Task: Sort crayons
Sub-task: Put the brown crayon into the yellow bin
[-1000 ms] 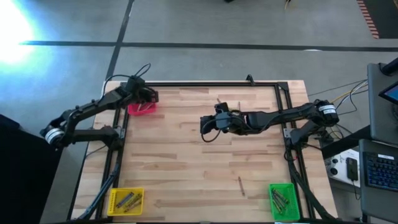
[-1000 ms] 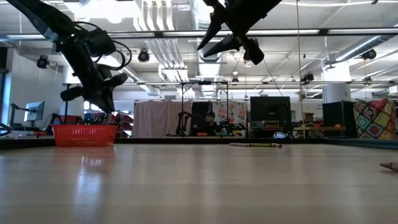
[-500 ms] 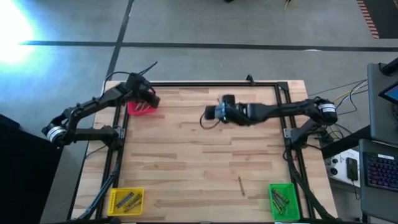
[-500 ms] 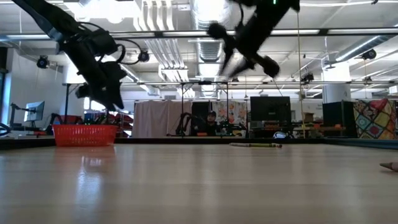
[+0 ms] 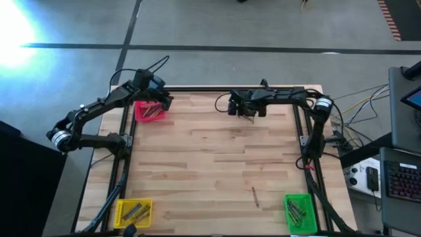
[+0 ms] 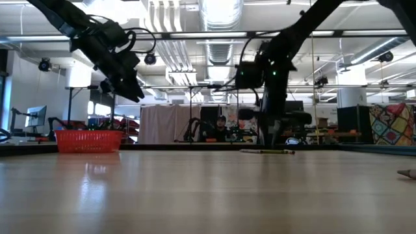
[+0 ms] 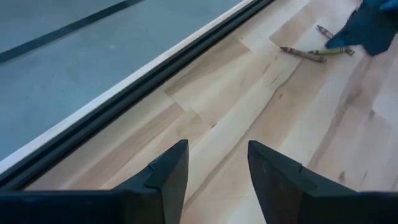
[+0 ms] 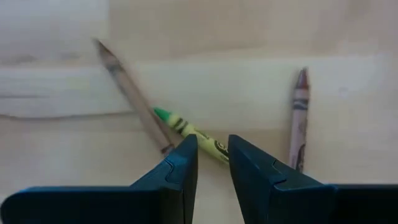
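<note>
Revealing three crayons (image 8: 189,132) unseen from overhead, the right end effector (image 8: 212,155) hovers slightly parted, empty.

Grey floor (image 5: 197,26) crossed by a dark line, glare at one corner; pipes (image 6: 162,19) and lamps on the ceiling, monitors (image 6: 281,112) and a curtain (image 6: 162,123) behind

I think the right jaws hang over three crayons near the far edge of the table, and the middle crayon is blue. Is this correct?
Not quite: the middle crayon is green and yellow, not blue, as the right wrist view shows. The rest holds: the right gripper hangs over three crayons near the table's far edge, with a brownish crayon and a reddish-brown crayon on either side.
</note>
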{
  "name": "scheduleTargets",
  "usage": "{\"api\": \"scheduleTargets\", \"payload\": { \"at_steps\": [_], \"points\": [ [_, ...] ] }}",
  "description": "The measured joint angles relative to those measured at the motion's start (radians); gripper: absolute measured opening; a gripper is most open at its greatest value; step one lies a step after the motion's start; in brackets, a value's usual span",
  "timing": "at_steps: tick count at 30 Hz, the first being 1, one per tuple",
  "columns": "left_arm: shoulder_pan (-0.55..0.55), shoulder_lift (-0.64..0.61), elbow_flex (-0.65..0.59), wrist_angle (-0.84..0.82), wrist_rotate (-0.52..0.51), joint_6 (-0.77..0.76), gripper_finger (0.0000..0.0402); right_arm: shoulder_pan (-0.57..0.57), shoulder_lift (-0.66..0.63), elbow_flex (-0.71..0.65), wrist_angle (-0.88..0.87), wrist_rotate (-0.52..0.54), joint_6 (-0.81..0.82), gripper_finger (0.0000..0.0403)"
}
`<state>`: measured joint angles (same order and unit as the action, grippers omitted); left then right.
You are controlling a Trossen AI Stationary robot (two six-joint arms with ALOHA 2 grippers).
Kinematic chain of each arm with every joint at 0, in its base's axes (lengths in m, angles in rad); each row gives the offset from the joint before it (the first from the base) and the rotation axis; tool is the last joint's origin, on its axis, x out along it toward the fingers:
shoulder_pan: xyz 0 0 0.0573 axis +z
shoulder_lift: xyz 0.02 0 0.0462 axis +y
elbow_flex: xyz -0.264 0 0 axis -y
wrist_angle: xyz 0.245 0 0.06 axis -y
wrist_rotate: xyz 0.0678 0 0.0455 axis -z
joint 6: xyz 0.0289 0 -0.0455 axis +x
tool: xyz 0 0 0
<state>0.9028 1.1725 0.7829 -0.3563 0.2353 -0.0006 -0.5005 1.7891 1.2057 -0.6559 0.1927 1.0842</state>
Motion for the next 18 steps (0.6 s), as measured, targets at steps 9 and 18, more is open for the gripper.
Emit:
{"api": "scheduleTargets", "payload": {
  "at_steps": [9,18],
  "points": [
    [0.0,0.043,0.022,0.001,0.0,-0.019,0.0148,-0.015,0.037,-0.001,-0.07,-0.025,-0.106,0.0082],
    [0.0,0.098,0.02,-0.026,0.0,-0.028,0.0148,-0.024,-0.023,0.0,-0.165,0.082,-0.094,0.0082]
  ]
}}
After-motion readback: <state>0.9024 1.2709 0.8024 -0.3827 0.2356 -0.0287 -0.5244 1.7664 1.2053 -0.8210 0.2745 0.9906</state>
